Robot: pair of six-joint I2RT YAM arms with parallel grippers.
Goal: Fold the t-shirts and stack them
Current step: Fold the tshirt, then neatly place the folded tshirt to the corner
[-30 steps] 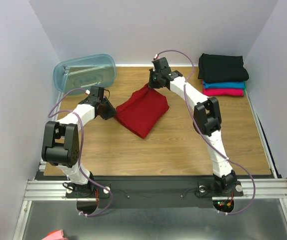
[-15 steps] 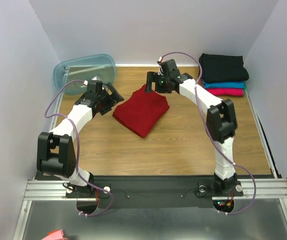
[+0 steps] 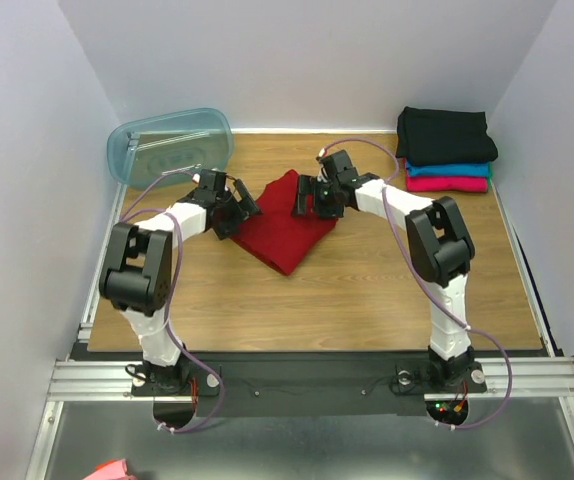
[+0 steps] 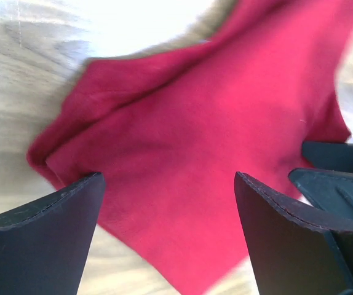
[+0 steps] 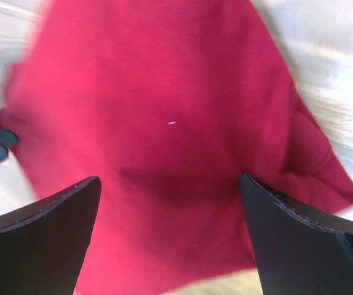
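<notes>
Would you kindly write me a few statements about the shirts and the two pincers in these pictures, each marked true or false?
1. The left pincer and the right pincer both stand open over the red shirt. True.
2. The black shirt lies at the bottom of the stack. False: it lies on top, with the teal shirt under it and the magenta shirt lowest.
3. The red shirt lies on the table, apart from the stack. True.
4. The tub sits right beside the stack at the far right. False: it is at the far left corner, across the table from the stack.
</notes>
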